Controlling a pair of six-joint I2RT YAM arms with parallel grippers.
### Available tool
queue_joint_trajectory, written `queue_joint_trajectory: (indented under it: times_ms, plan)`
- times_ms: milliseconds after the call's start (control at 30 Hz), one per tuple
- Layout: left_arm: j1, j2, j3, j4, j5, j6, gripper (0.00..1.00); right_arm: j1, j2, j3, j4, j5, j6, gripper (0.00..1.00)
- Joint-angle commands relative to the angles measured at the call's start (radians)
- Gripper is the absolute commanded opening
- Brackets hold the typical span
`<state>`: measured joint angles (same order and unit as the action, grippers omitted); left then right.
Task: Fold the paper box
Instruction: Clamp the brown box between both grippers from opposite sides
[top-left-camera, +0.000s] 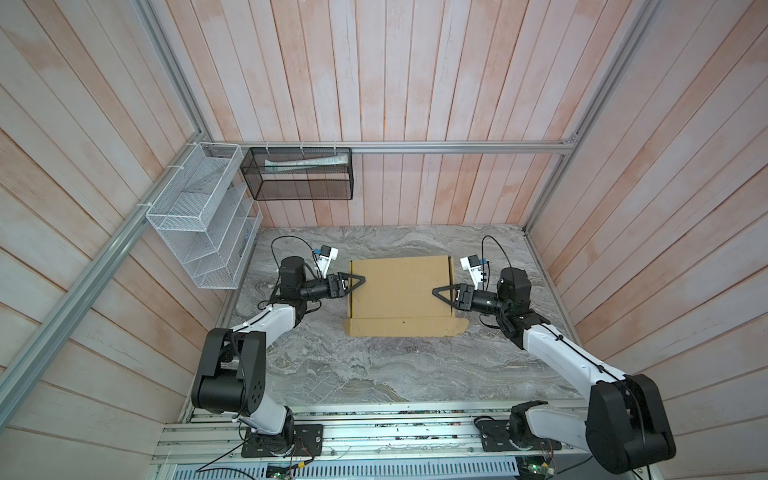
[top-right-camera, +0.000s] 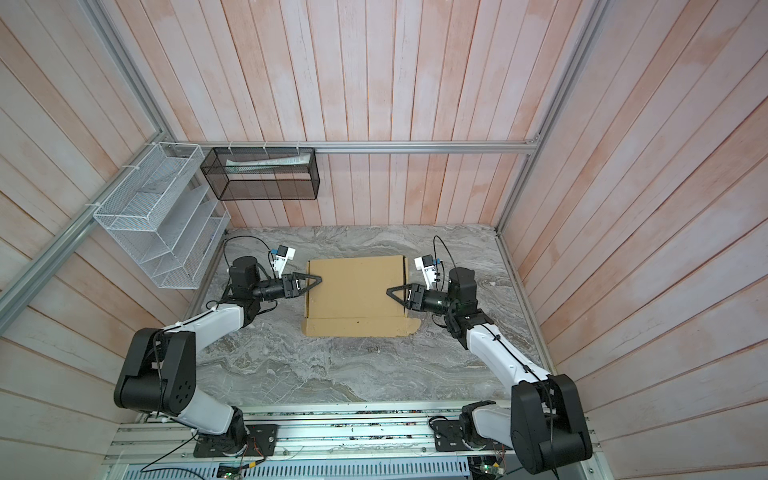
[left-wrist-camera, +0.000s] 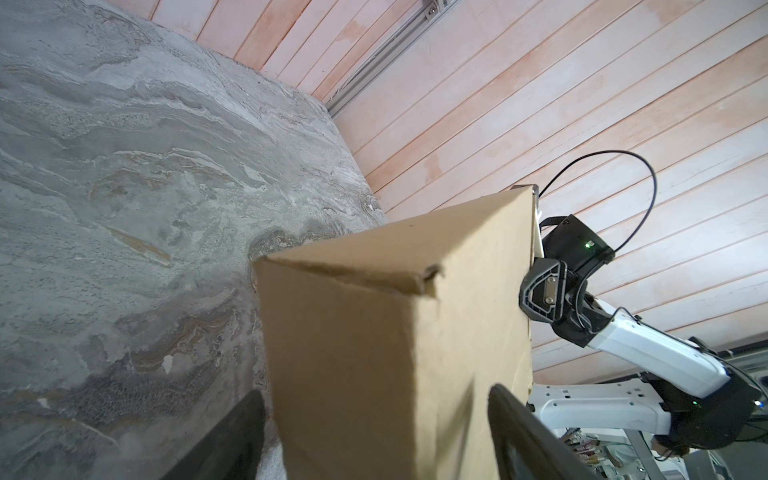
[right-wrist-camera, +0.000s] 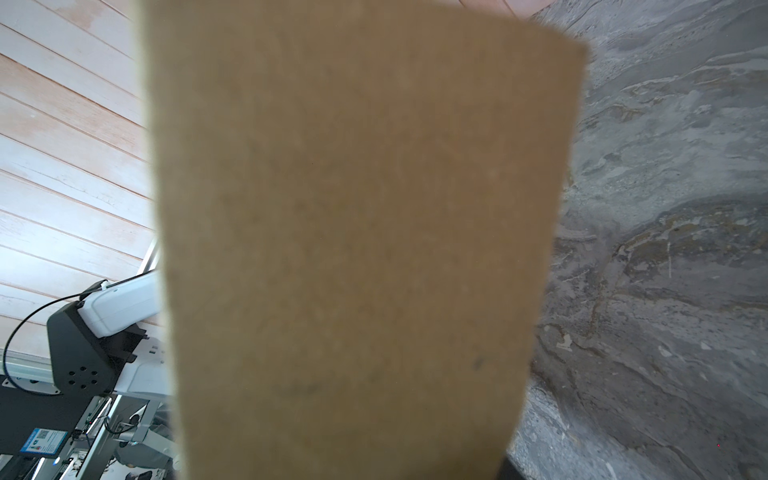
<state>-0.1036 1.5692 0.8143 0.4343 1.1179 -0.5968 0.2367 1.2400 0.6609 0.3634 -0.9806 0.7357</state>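
In both top views the paper box (top-left-camera: 399, 286) (top-right-camera: 353, 286) is held up above the middle of the marble table (top-left-camera: 374, 374), between the two arms. The left gripper (top-left-camera: 362, 278) reaches over its left edge and the right gripper (top-left-camera: 435, 291) over its right edge. Only the upper finger of each shows, so neither grip can be read here. The box is plain tan with a flat top face. A narrow front flap (top-left-camera: 399, 326) sticks out above the table toward the arm bases, with a rounded ear at its right end.

In the left wrist view the fingers (left-wrist-camera: 232, 440) are cut off by the frame. They stand wide apart on either side of the box's edge, and a sliver of marble shows between one finger and the cardboard, so nothing is clamped. A rough tucked corner fold (left-wrist-camera: 424, 282) shows.

In the right wrist view blurred cardboard (right-wrist-camera: 353, 228) fills the middle and covers the fingers. Whether the right gripper grips the box cannot be told.
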Motion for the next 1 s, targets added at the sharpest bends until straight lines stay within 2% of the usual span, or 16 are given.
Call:
queue_joint_trajectory:
  times_ms: [0,300,567,967]
  plan:
    - [-0.02,0.001,0.008,0.056,0.042,-0.01,0.85,-0.005,0.019,0.011,0.06,-0.041,0.003,0.43]
    - [-0.053,-0.009,0.004,0.082,0.048,-0.011,0.84,-0.005,0.053,0.013,0.108,-0.054,0.022,0.42]
    - [-0.056,-0.021,-0.038,0.249,0.075,-0.131,0.81,-0.004,0.055,0.001,0.11,-0.05,0.014,0.42]
    - [-0.083,-0.034,-0.044,0.323,0.091,-0.19,0.78,-0.005,0.051,-0.014,0.106,-0.018,0.012,0.42]
